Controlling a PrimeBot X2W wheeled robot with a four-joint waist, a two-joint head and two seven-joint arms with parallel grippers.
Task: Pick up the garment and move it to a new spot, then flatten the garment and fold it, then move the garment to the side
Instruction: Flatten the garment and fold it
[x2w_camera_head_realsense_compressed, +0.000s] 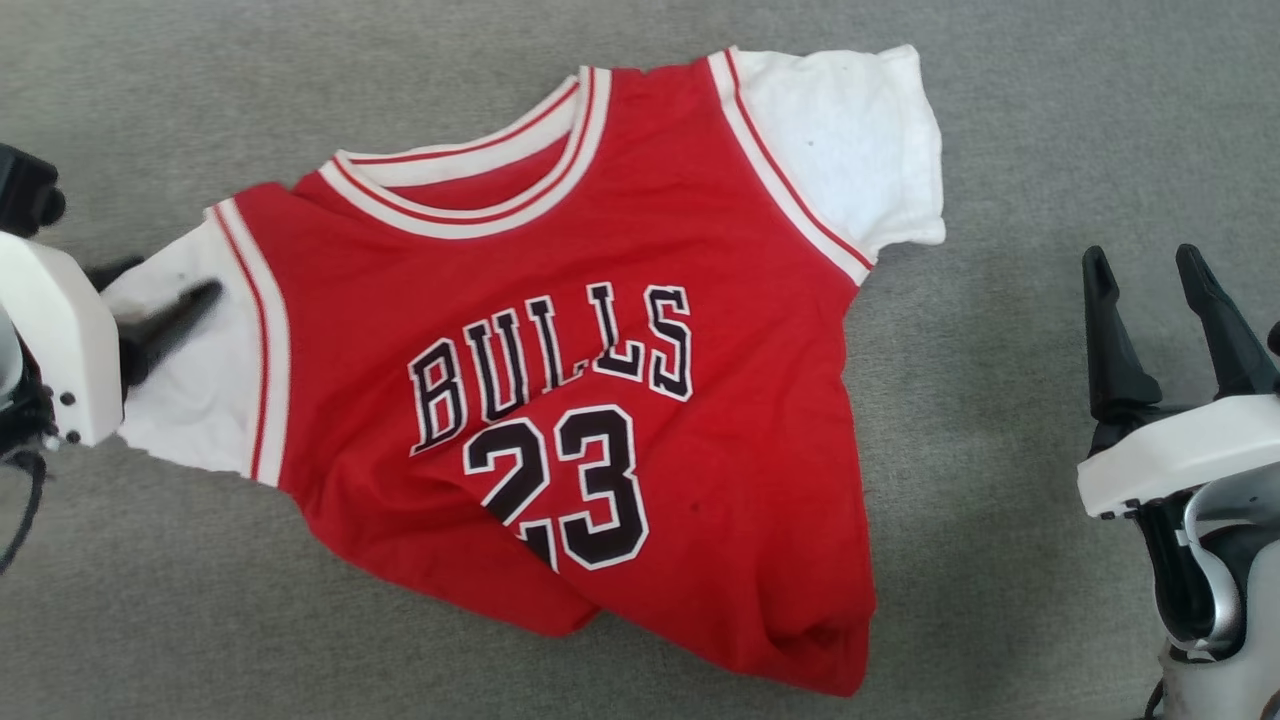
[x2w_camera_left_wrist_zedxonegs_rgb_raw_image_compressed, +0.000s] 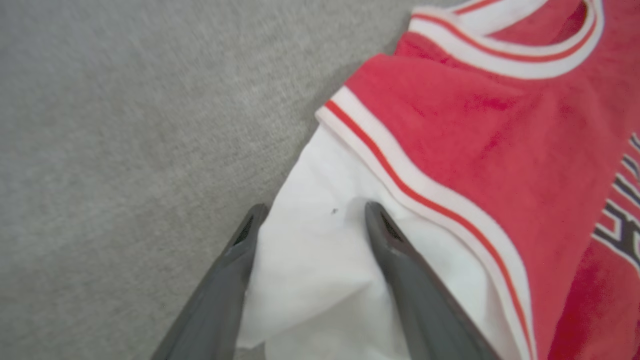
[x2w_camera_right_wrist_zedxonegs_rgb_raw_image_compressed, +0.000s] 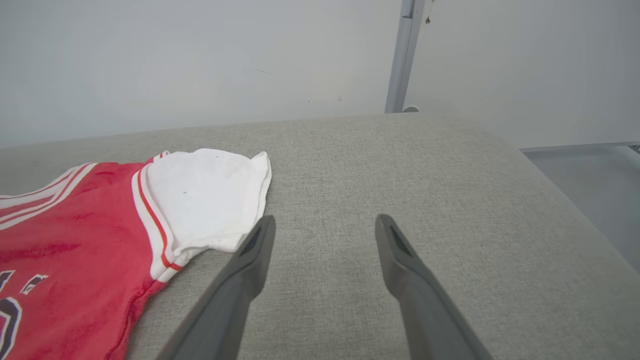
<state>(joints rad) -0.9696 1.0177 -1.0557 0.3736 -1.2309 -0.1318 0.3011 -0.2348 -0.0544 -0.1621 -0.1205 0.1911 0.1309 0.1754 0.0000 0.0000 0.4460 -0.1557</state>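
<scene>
We judge flattening is in hand. The garment (x2w_camera_head_realsense_compressed: 740, 420) lies face-up on the table (x2w_camera_head_realsense_compressed: 1000, 120), its white sleeve (x2w_camera_left_wrist_zedxonegs_rgb_raw_image_compressed: 310, 260) between our left tool's (x2w_camera_left_wrist_zedxonegs_rgb_raw_image_compressed: 315, 210) spread fingers. Our right tool (x2w_camera_right_wrist_zedxonegs_rgb_raw_image_compressed: 325, 222) gapes empty beside the other sleeve (x2w_camera_right_wrist_zedxonegs_rgb_raw_image_compressed: 205, 195). Next we should pinch and draw outward.

Bare grey woven fabric surface (x2w_camera_head_realsense_compressed: 1000, 420) on every side, red jersey shirt with white sleeves (x2w_camera_head_realsense_compressed: 640, 250) spread across its middle, clear strip between shirt and right gripper (x2w_camera_head_realsense_compressed: 1143, 255)
</scene>
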